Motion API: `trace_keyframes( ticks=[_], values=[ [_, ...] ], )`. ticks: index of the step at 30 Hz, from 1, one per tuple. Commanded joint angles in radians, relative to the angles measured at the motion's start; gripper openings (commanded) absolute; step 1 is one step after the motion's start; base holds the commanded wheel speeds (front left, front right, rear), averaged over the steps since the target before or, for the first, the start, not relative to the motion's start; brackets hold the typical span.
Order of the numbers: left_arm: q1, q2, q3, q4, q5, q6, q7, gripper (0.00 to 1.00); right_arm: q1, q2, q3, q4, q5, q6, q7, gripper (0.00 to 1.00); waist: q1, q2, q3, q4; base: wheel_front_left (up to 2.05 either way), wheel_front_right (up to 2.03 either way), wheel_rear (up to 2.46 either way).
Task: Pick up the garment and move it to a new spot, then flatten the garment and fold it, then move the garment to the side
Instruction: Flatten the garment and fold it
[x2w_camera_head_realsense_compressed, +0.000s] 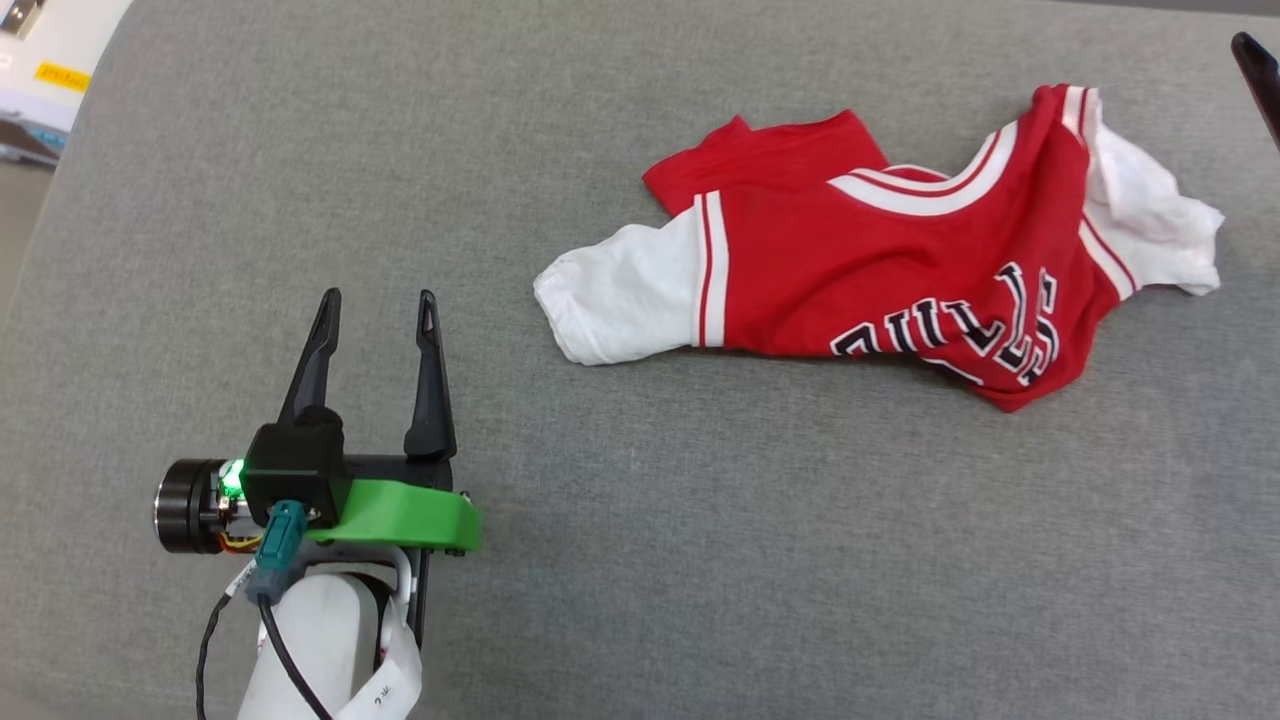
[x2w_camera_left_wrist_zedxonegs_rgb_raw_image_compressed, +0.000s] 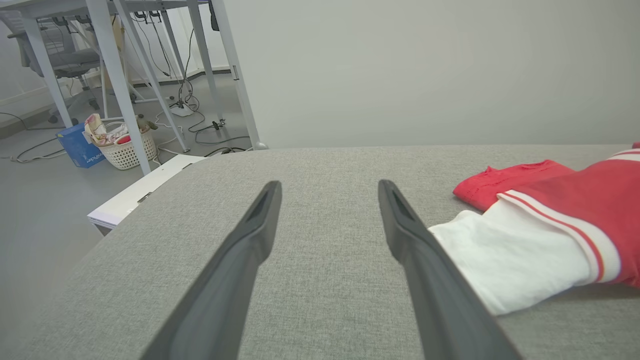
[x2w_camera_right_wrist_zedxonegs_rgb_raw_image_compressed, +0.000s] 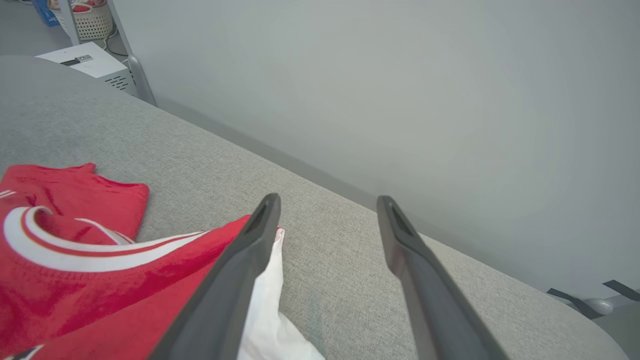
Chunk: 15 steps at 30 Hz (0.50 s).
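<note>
The left gripper (x2w_camera_head_realsense_compressed: 379, 297) is held well above the grey worktop (x2w_camera_head_realsense_compressed: 640, 560), its fingers (x2w_camera_head_realsense_compressed: 430, 380) spread wide with nothing between them, pointing past the garment's near sleeve (x2w_camera_head_realsense_compressed: 620, 300). The garment (x2w_camera_head_realsense_compressed: 850, 270) lies crumpled right of centre on the worktop, apart from that gripper. It is a red jersey with white sleeves, its chest lettering facing up, the striped collar (x2w_camera_head_realsense_compressed: 920, 190) twisted across the top and a red flap (x2w_camera_head_realsense_compressed: 770, 150) poking out behind. It looks light, soft and limp, so it would likely sag and bunch from any single pinch, and it may drag on the cloth worktop rather than slide. It seems neither fragile nor slippery. The better holds are probably the seams where sleeve meets body, or the hem corners once found, one per gripper, so that it hangs flat. The sleeve ends alone would let the body trail. The right gripper (x2w_camera_right_wrist_zedxonegs_rgb_raw_image_compressed: 328, 200) is held high, off beyond the garment's far sleeve (x2w_camera_head_realsense_compressed: 1150, 220), its fingers likewise apart and empty, clear of the white cloth. Nothing on the worktop seems to block either reach. Beyond the edge, well apart, stand a white box (x2w_camera_left_wrist_zedxonegs_rgb_raw_image_compressed: 135, 192), table legs (x2w_camera_left_wrist_zedxonegs_rgb_raw_image_compressed: 115, 75), a basket (x2w_camera_left_wrist_zedxonegs_rgb_raw_image_compressed: 127, 147) and loose cables (x2w_camera_left_wrist_zedxonegs_rgb_raw_image_compressed: 200, 125) on the floor.
</note>
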<state>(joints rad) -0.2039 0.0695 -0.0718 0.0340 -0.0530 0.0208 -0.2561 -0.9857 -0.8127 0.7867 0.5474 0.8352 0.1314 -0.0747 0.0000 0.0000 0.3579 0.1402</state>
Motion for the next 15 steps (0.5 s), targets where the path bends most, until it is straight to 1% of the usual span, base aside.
trace_keyframes(
  ticks=[1,3,6,8,12,15],
  values=[
    [0.013,0.002,0.003,-0.006,0.006,-0.005,-0.006,1.00,0.023,-0.024,0.002,-0.040,0.022,-0.001,0.032,1.00,0.0000,0.0000,-0.035,-0.030,0.00,0.00,0.00],
    [0.018,0.002,0.003,-0.008,0.007,-0.007,-0.006,1.00,0.034,-0.072,0.012,-0.118,0.055,-0.001,0.102,1.00,0.0000,0.0000,-0.040,-0.034,0.00,0.00,0.00],
    [0.022,0.000,-0.001,-0.009,0.008,-0.011,-0.006,1.00,0.057,-0.141,0.024,-0.213,0.139,-0.001,0.271,1.00,0.0000,0.0000,-0.044,-0.035,0.00,0.00,0.00],
    [0.022,-0.002,-0.004,-0.010,0.008,-0.012,-0.006,1.00,0.069,-0.178,0.026,-0.252,0.193,-0.001,0.392,1.00,0.0000,0.0000,-0.042,-0.031,0.00,0.00,0.00],
    [0.018,-0.005,-0.013,-0.014,0.006,-0.015,-0.006,1.00,0.092,-0.220,0.014,-0.291,0.262,-0.001,0.578,1.00,0.0000,0.0000,-0.025,-0.019,0.00,0.00,0.00],
    [0.011,-0.007,-0.017,-0.016,0.004,-0.015,-0.006,1.00,0.111,-0.221,0.002,-0.285,0.278,-0.001,0.662,1.00,0.0000,0.0000,-0.007,-0.006,0.00,0.00,0.00]
  ],
)
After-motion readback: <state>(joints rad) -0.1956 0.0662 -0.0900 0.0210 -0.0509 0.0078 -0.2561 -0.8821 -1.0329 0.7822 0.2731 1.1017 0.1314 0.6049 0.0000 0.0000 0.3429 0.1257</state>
